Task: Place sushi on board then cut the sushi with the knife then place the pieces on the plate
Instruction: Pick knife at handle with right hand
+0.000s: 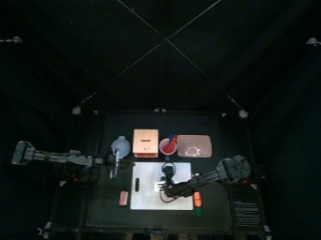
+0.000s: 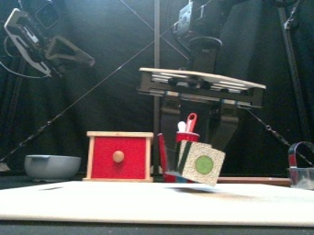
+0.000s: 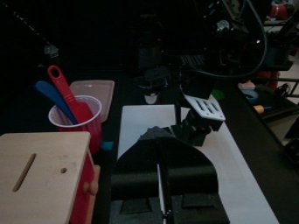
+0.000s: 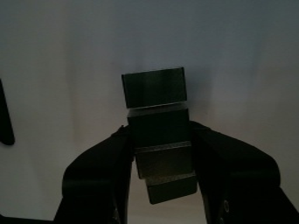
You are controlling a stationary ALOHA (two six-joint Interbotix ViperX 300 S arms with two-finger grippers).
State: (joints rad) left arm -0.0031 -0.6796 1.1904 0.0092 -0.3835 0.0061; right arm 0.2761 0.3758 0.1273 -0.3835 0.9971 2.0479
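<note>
A black tabletop (image 1: pixel 107 211) sits inside black curtains (image 1: pixel 160 56) that close off the back and both sides. The white cutting board (image 1: pixel 148 202) lies near the tabletop's front edge, about midway along it.

The right gripper (image 4: pixel 160 131) is clamped on the dark green sushi roll (image 2: pixel 200 163). It holds the roll tilted just above the board, with one block showing beyond its jaws.

Along the back edge, from left to right, stand:
- a blue-grey bowl (image 2: pixel 51 166)
- a pale wooden box (image 2: pixel 119 156) with a red drawer front
- a red cup (image 2: pixel 186 138) holding a blue knife (image 3: pixel 49 92) and a red knife (image 3: pixel 59 80)
- the pink tray (image 1: pixel 198 145)

The left gripper (image 3: pixel 160 179) hangs over the tabletop's left side, near the board's back left corner. Its jaws are pressed together on nothing.

A small red toy (image 1: pixel 123 197) lies on the tabletop just off the board's left edge.
</note>
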